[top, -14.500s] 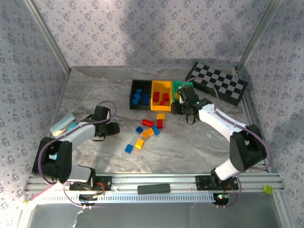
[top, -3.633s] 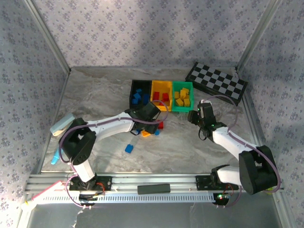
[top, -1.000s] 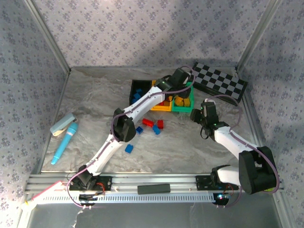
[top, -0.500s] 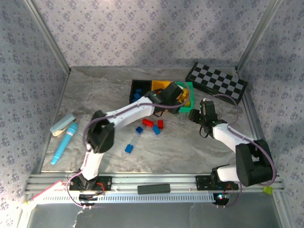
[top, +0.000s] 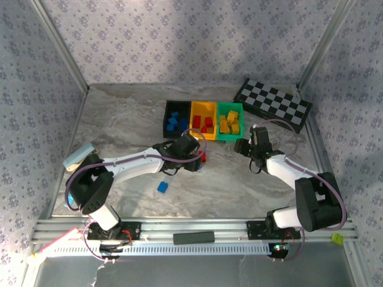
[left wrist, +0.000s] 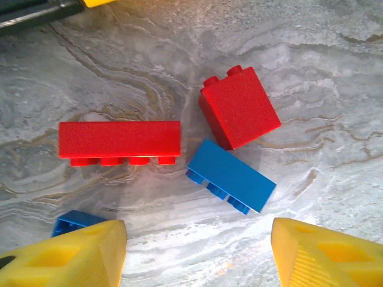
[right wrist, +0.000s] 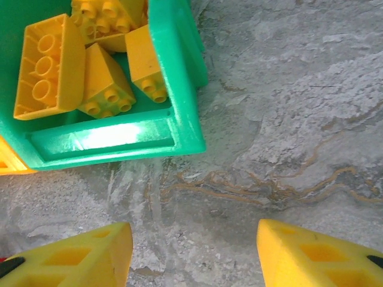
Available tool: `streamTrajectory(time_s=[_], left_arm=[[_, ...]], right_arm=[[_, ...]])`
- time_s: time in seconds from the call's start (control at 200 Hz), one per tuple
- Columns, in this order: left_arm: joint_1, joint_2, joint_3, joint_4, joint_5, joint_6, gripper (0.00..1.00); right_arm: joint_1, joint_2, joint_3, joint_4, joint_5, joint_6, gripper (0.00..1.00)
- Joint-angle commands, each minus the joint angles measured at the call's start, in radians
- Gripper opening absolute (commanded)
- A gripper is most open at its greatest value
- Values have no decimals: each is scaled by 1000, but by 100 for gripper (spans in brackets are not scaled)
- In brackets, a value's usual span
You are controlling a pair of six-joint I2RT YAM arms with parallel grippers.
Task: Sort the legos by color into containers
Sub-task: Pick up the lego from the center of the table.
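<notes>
My left gripper [left wrist: 197, 242] hangs spread and empty over the blue brick [left wrist: 232, 175]. The square red brick [left wrist: 239, 107] and long red brick [left wrist: 119, 139] lie just beside it. Closing askew could pinch red too. My right gripper [right wrist: 194, 251] is also spread and empty.

You are looking at a table [left wrist: 335, 72] that is showing a smooth, marble-patterned surface with a faint sheen. The red legos [left wrist: 119, 139] and the blue lego [left wrist: 230, 175] are presenting as hard plastic, finely grained and matt. The green container [right wrist: 179, 72] is reading as glossy moulded plastic, glaring brightly off its front wall; the yellow legos [right wrist: 45, 66] inside are looking smoother, slightly shiny. The fingers [left wrist: 66, 254] of the left gripper [left wrist: 194, 239] and of the right gripper [right wrist: 192, 239] are showing as matt yellow plastic with fine ridges. The near rail [top: 335, 230] is appearing as bare metal.
</notes>
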Motion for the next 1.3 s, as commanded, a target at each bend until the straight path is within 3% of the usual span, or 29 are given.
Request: streamTrajectory(time_s=[0.0, 0.475, 0.915, 1.294], left_arm=[[-6, -11, 33, 24, 69, -45, 65], [-46, 147, 194, -125, 42, -148, 65], [-77, 231, 305, -293, -45, -161, 65], [-77, 347, 426, -399, -51, -129, 63]], right_arm=[[9, 12, 31, -2, -5, 11, 59], [10, -22, 22, -23, 8, 0, 59], [15, -33, 18, -23, 13, 2, 59], [18, -38, 18, -29, 20, -1, 59]])
